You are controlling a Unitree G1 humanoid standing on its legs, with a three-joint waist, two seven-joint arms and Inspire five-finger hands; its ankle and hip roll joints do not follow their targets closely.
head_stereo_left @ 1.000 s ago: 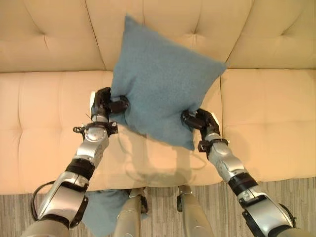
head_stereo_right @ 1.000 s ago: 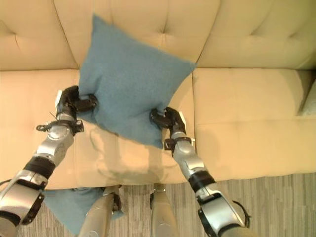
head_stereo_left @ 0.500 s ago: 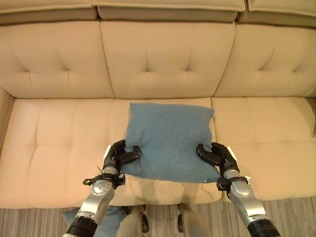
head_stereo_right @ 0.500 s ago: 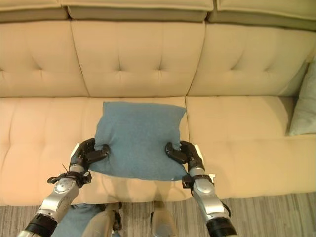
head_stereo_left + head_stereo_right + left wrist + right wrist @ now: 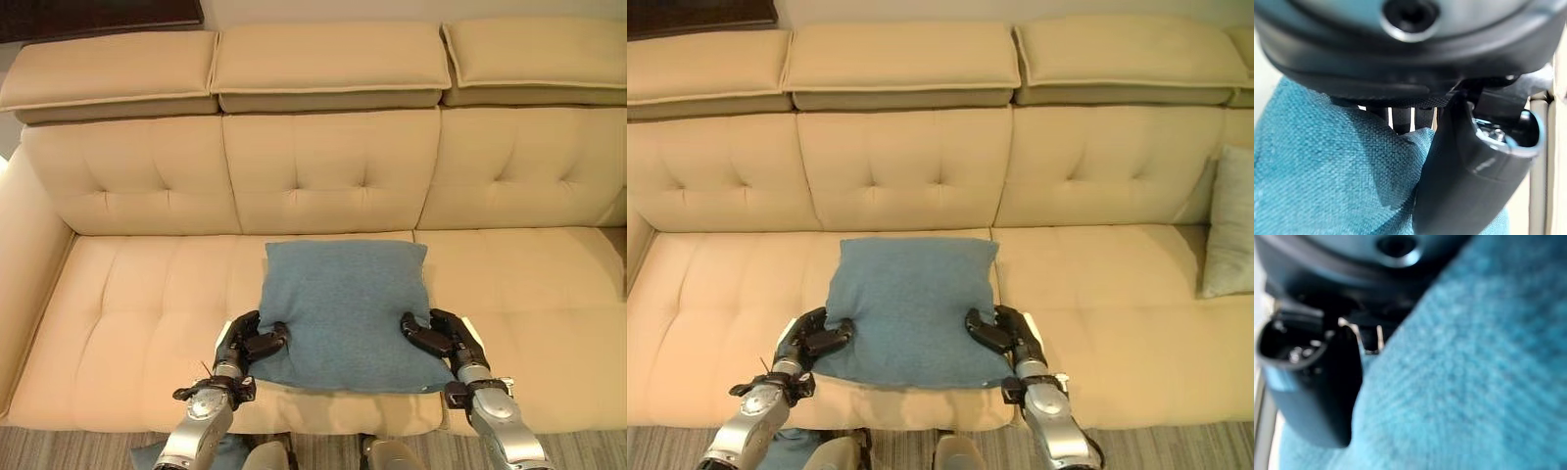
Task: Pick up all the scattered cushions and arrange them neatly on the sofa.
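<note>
left eye view: blue cushion (image 5: 345,311) is held up over the sofa's (image 5: 118,323) middle seat, left hand (image 5: 247,343) clenched on its 8 o'clock edge, right hand (image 5: 438,336) on its 4 o'clock edge. carrying step; next, both hands should keep hold.

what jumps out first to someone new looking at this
A blue cushion is held up over the middle seat of the cream sofa, pinched at its sides by the left hand and the right hand. A pale cushion leans at the sofa's right end.
</note>
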